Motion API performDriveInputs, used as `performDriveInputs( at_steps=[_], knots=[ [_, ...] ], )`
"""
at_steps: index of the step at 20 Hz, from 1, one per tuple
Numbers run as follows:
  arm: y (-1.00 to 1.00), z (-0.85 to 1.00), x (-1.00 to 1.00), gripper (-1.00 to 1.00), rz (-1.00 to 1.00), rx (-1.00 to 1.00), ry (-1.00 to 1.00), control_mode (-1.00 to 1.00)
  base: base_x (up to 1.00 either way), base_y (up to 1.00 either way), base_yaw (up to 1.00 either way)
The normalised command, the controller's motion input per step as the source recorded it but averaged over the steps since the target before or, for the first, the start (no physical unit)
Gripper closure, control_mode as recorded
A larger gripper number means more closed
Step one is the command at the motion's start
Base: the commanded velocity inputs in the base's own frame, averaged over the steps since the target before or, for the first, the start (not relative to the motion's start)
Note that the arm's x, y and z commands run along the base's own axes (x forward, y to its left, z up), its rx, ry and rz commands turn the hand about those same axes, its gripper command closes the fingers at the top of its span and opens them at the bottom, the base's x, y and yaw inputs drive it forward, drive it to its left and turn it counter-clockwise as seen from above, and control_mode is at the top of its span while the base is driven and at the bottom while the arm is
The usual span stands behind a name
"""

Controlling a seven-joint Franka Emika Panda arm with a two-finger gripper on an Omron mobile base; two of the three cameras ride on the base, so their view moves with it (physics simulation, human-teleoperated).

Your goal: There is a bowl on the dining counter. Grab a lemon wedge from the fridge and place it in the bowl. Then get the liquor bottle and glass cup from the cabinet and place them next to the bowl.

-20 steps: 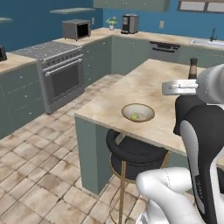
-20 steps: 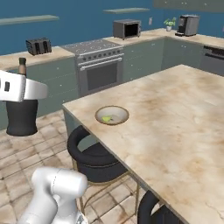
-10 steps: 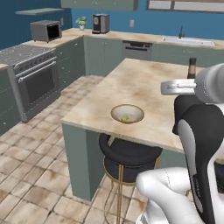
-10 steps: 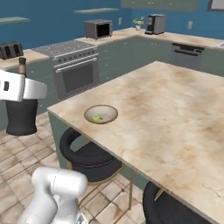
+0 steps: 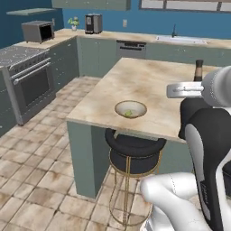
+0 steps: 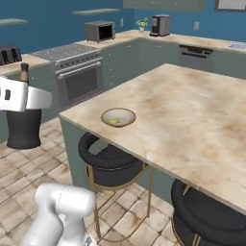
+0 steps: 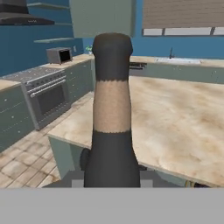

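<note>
a: on the dining counter [image 5: 135,83], near its front corner, sits the bowl [image 5: 130,108] with the lemon wedge [image 5: 129,113] already inside, so step 1 looks done.

b: and the liquor bottle [image 7: 112,131]?

a: off the counter, upright in the gripper [image 7: 112,181]. the hand view looks straight up its neck and cap, and the jaws are clamped on its upper body. in the left base view just the neck pokes up behind the hand, out past the counter's near edge, well apart from the bowl.

b: what's left then?

a: i'd judge 2 things: setting the bottle down beside the bowl, then fetching the glass cup. no cup stands by the bowl yet. a black stool [image 5: 134,151] is tucked under the counter right below the bowl.
</note>
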Motion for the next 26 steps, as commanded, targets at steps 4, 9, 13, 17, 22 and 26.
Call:
performDriveInputs(
  at_steps=[4,9,13,17,22,26],
  knots=[
    [0.0,0.0,0.0,1.0,0.0,0.0,0.0,1.0,-0.3,0.52,-0.3],
    [0.0,0.0,0.0,1.0,0.0,0.0,0.0,1.0,-0.24,0.54,-0.31],
    [0.0,0.0,0.0,1.0,0.0,0.0,0.0,1.0,-0.17,0.63,-0.29],
    [0.0,0.0,0.0,1.0,0.0,0.0,0.0,1.0,-0.08,0.83,-0.22],
    [0.0,0.0,0.0,1.0,0.0,0.0,0.0,1.0,0.0,0.89,-0.15],
    [0.0,0.0,0.0,1.0,0.0,0.0,0.0,1.0,0.25,0.63,-0.17]
  ],
)
